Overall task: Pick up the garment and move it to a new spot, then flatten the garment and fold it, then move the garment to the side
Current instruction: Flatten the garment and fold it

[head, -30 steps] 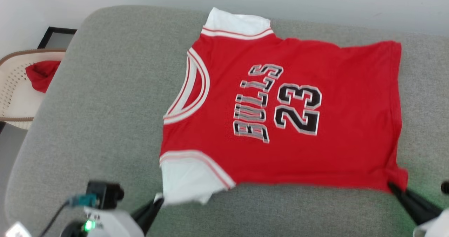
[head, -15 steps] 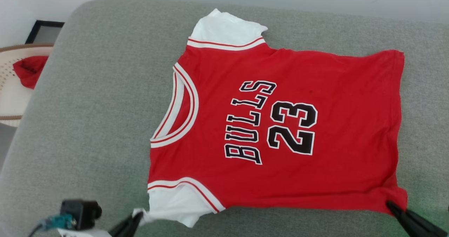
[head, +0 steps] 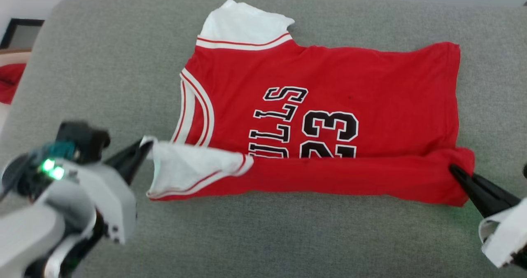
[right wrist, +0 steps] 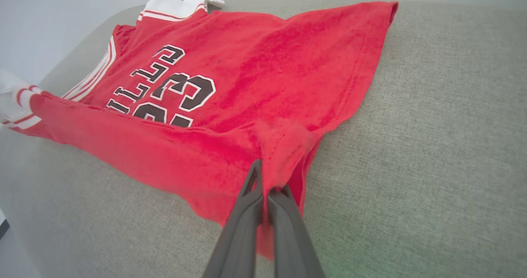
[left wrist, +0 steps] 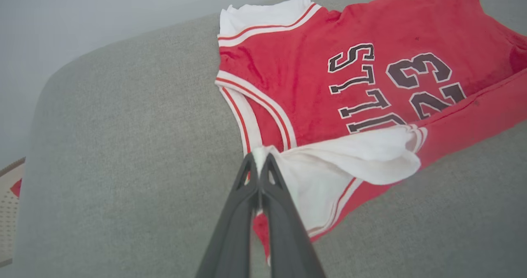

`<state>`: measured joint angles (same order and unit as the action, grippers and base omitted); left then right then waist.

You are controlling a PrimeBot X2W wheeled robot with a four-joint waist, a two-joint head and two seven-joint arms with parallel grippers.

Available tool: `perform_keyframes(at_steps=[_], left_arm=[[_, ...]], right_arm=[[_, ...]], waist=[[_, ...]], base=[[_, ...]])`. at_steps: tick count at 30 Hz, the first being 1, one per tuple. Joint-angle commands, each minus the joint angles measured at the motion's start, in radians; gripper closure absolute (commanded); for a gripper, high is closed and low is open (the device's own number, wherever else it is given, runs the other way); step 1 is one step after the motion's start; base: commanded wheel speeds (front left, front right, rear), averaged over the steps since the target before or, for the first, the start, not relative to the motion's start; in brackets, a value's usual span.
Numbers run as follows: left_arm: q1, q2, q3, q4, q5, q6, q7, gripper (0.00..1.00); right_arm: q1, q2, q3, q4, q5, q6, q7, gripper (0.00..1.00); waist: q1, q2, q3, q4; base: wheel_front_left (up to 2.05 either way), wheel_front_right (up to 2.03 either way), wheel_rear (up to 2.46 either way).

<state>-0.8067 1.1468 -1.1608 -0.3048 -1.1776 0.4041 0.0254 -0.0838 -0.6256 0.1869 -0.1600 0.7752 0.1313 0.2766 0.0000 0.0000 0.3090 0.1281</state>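
Note:
The garment [head: 329, 84] is a red T-shirt with white sleeves and black "BULLS 23" lettering, spread on a grey cushion, collar to the left. Its near long edge is lifted and rolled over the lower lettering. My left gripper [head: 145, 143] is shut on the tip of the near white sleeve [left wrist: 354, 154], fingers [left wrist: 257, 175] pinching the cloth. My right gripper [head: 453, 169] is shut on the near hem corner [right wrist: 284, 146], which bunches above its fingers [right wrist: 263, 195]. The far white sleeve [head: 243, 24] lies flat.
The grey cushion [head: 103, 64] has bare fabric left of the shirt and along the near edge [head: 288, 241]. A small red cloth [head: 8, 82] lies beyond the cushion's left side. A pale wall runs behind.
Both grippers have risen and carried the near edge of the garment away from me, folding it over the lower lettering. The head camera has also shifted.

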Motion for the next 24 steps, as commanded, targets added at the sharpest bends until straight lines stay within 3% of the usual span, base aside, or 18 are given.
perform_keyframes(at_steps=[1,10,19,20,21,24], left_arm=[[-0.041,-0.027,-0.001,0.046,0.021,-0.036,0.025,1.00],[-0.150,-0.182,-0.024,0.341,0.019,-0.209,0.110,1.00],[-0.159,-0.286,-0.031,0.523,-0.041,-0.306,0.137,1.00],[-0.158,-0.293,-0.028,0.535,-0.050,-0.309,0.137,0.94],[-0.157,-0.299,-0.025,0.547,-0.056,-0.314,0.139,0.80],[-0.159,-0.308,-0.025,0.568,-0.067,-0.318,0.149,0.55]], right_arm=[[-0.038,0.008,0.007,0.019,-0.017,-0.001,0.014,1.00],[-0.204,0.045,0.083,0.131,-0.043,-0.001,0.048,1.00],[-0.263,0.046,0.115,0.200,-0.025,-0.001,0.066,1.00],[-0.268,0.046,0.115,0.203,-0.023,-0.001,0.071,0.97],[-0.272,0.048,0.115,0.207,-0.020,-0.001,0.077,0.90],[-0.279,0.051,0.111,0.213,-0.014,-0.001,0.098,0.56]], waist=[[0.0000,0.0000,0.014,-0.010],[0.0000,0.0000,0.054,-0.035],[0.0000,0.0000,0.062,-0.029],[0.0000,0.0000,0.060,-0.029],[0.0000,0.0000,0.058,-0.028],[0.0000,0.0000,0.049,-0.024]], base=[[0.00,0.00,0.00],[0.00,0.00,0.00],[0.00,0.00,0.00],[0.00,0.00,0.00],[0.00,0.00,0.00],[0.00,0.00,0.00]])
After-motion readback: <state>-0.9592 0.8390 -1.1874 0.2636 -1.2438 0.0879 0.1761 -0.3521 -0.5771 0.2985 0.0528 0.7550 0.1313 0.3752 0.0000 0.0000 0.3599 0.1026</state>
